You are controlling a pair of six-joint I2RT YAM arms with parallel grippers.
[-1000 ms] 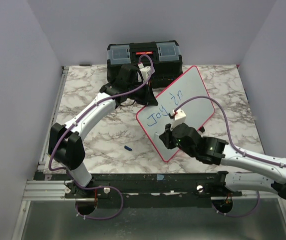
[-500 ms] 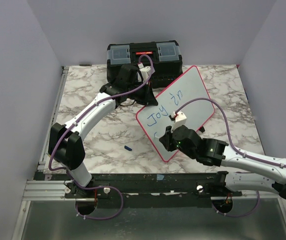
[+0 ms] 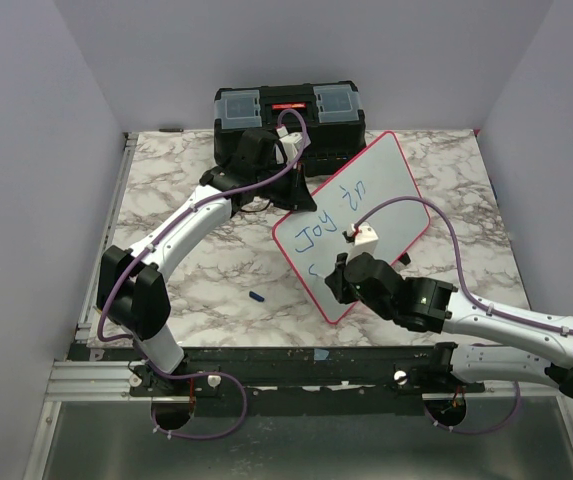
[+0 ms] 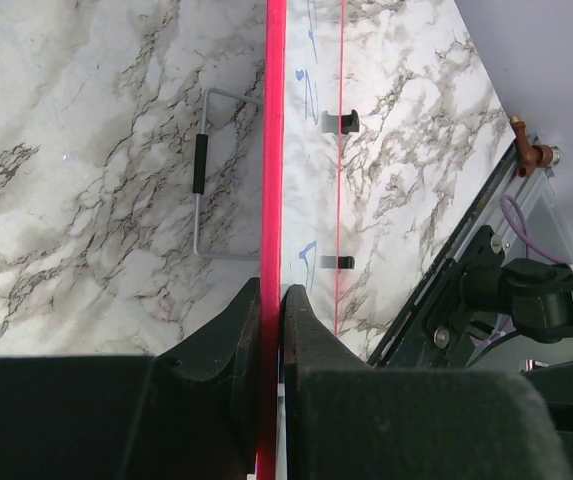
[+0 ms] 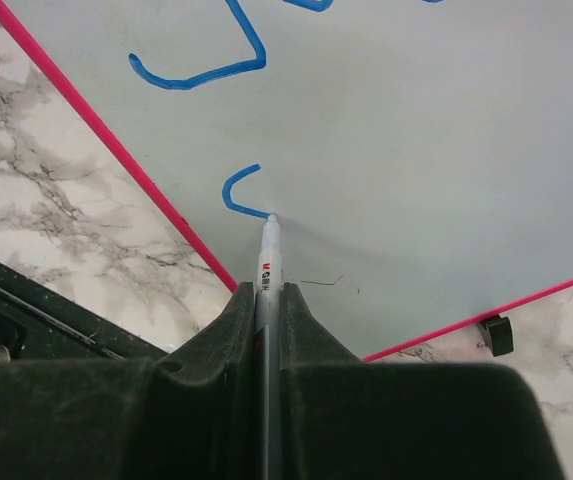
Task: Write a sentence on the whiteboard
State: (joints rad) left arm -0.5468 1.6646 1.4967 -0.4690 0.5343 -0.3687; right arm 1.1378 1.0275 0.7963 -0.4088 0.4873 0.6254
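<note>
The whiteboard [image 3: 386, 195] with its red-pink rim lies tilted on the marble table, with blue writing "Joy" and more letters on it. My left gripper [image 3: 301, 200] is shut on the board's far-left rim [image 4: 271, 150]. My right gripper [image 3: 341, 275] is shut on a marker [image 5: 268, 265]. The marker's tip touches the whiteboard [image 5: 426, 130] at the end of a fresh blue curved stroke [image 5: 238, 192], close to the near-left rim. A larger blue letter [image 5: 206, 65] sits above that stroke.
A black toolbox [image 3: 288, 110] stands at the back of the table behind the left gripper. A small blue marker cap [image 3: 257, 296] lies on the marble left of the board. A wire stand [image 4: 204, 200] shows under the board. Purple cables loop over both arms.
My right gripper has slid a little toward the near side with the marker, drawing a new blue curve low on the board. The left arm has held still.
</note>
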